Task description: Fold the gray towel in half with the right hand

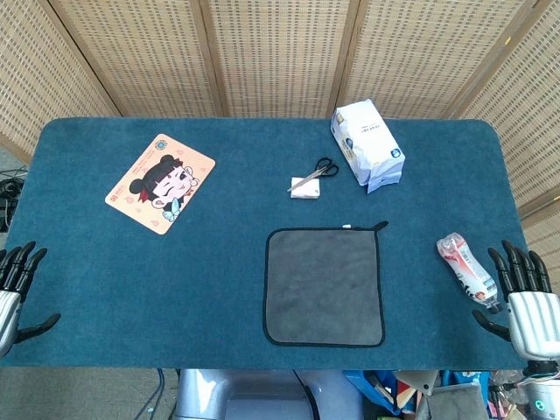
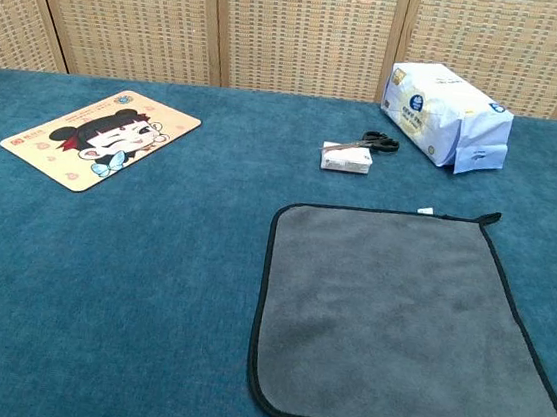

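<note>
Awaiting first step: gray towel [image 1: 324, 286] lies flat and unfolded, lower centre of the tabletop [image 1: 175, 280]. Right robot hand [image 1: 523, 297], lower right, fingers spread, holds nothing. Left robot hand [image 1: 16, 289] likewise idle. Next move likely calls for reaching and pinching a towel edge.

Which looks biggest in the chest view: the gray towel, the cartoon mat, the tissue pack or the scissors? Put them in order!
1. gray towel, biggest, though it also lies nearest the camera.
2. cartoon mat.
3. tissue pack.
4. scissors, smallest.
</note>
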Robot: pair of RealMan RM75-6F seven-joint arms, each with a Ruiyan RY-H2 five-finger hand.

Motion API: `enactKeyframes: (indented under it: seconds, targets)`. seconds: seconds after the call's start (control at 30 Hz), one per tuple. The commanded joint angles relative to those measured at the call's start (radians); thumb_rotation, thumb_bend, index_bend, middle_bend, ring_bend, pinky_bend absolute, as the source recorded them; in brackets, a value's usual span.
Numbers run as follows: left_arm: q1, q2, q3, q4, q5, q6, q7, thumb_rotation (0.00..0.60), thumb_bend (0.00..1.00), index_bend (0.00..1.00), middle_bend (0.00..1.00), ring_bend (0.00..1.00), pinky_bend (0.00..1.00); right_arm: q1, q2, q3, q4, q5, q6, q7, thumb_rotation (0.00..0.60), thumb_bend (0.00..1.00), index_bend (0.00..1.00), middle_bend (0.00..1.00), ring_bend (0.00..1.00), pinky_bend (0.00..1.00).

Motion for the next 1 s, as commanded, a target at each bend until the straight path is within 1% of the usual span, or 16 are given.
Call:
enactKeyframes:
  seconds: [0.03, 0.13, 0.23, 0.3, 0.4, 0.53, 0.57, 0.6, 0.67, 0.77, 0.83, 0.93, 1.0]
  targets:
    - [-0.004, 0.003, -0.001, -0.002, -0.007, -0.009, -0.003, 0.6, 0.11, 0.0, 0.0, 0.0, 0.0, 0.01, -0.013, 0.001, 0.012, 0.007, -0.016, -0.011, 0.6, 0.0, 0.0, 0.0, 0.0, 0.0]
    - [-0.006, 0.006, -0.005, -0.001, -0.014, -0.01, -0.011, 0.6, 0.11, 0.0, 0.0, 0.0, 0.0, 0.018, -0.029, 0.007, 0.021, 0.011, -0.021, -0.022, 0.6, 0.0, 0.0, 0.0, 0.0, 0.0]
    - [-0.005, 0.007, -0.012, 0.001, -0.026, -0.008, -0.02, 0.6, 0.11, 0.0, 0.0, 0.0, 0.0, 0.031, -0.061, 0.02, 0.044, -0.002, -0.01, -0.032, 0.6, 0.0, 0.03, 0.0, 0.0, 0.0]
    - [-0.006, 0.008, -0.016, 0.003, -0.037, -0.011, -0.024, 0.6, 0.11, 0.0, 0.0, 0.0, 0.0, 0.068, -0.1, 0.038, 0.076, -0.018, -0.029, -0.046, 0.6, 0.0, 0.05, 0.0, 0.0, 0.0]
    - [-0.008, 0.004, -0.026, 0.006, -0.057, -0.014, -0.014, 0.6, 0.11, 0.0, 0.0, 0.0, 0.0, 0.135, -0.109, 0.059, 0.056, -0.016, -0.112, -0.044, 0.6, 0.0, 0.09, 0.0, 0.0, 0.0]
    - [-0.017, -0.007, -0.043, 0.007, -0.09, -0.029, -0.001, 0.6, 0.11, 0.0, 0.0, 0.0, 0.0, 0.258, -0.112, 0.11, 0.011, 0.038, -0.288, -0.065, 0.6, 0.0, 0.16, 0.0, 0.0, 0.0]
    - [-0.02, -0.01, -0.045, 0.008, -0.098, -0.035, -0.001, 0.6, 0.11, 0.0, 0.0, 0.0, 0.0, 0.28, -0.116, 0.12, 0.008, 0.054, -0.322, -0.073, 0.6, 0.03, 0.18, 0.0, 0.0, 0.0]
    - [-0.024, -0.012, -0.048, 0.01, -0.108, -0.045, -0.003, 0.6, 0.11, 0.0, 0.0, 0.0, 0.0, 0.315, -0.125, 0.135, 0.003, 0.088, -0.378, -0.086, 0.6, 0.06, 0.2, 0.0, 0.0, 0.0]
    - [-0.03, -0.014, -0.054, 0.014, -0.125, -0.06, -0.004, 0.6, 0.11, 0.0, 0.0, 0.0, 0.0, 0.379, -0.147, 0.167, -0.009, 0.172, -0.48, -0.108, 0.6, 0.18, 0.24, 0.0, 0.0, 0.0]
    - [-0.038, -0.017, -0.064, 0.023, -0.146, -0.073, -0.006, 0.6, 0.11, 0.0, 0.0, 0.0, 0.0, 0.464, -0.187, 0.208, -0.022, 0.289, -0.597, -0.147, 0.6, 0.26, 0.29, 0.0, 0.0, 0.0]
    - [-0.041, -0.019, -0.069, 0.029, -0.156, -0.076, -0.004, 0.6, 0.11, 0.0, 0.0, 0.0, 0.0, 0.517, -0.223, 0.226, -0.013, 0.338, -0.636, -0.196, 0.6, 0.29, 0.31, 0.0, 0.0, 0.0]
    - [-0.047, -0.022, -0.075, 0.032, -0.172, -0.088, 0.002, 0.6, 0.11, 0.0, 0.0, 0.0, 0.0, 0.584, -0.301, 0.241, 0.039, 0.398, -0.646, -0.289, 0.6, 0.35, 0.37, 0.0, 0.0, 0.0]
    - [-0.053, -0.022, -0.078, 0.033, -0.182, -0.099, 0.004, 0.6, 0.11, 0.0, 0.0, 0.0, 0.0, 0.634, -0.357, 0.251, 0.089, 0.442, -0.659, -0.351, 0.6, 0.36, 0.4, 0.0, 0.0, 0.0]
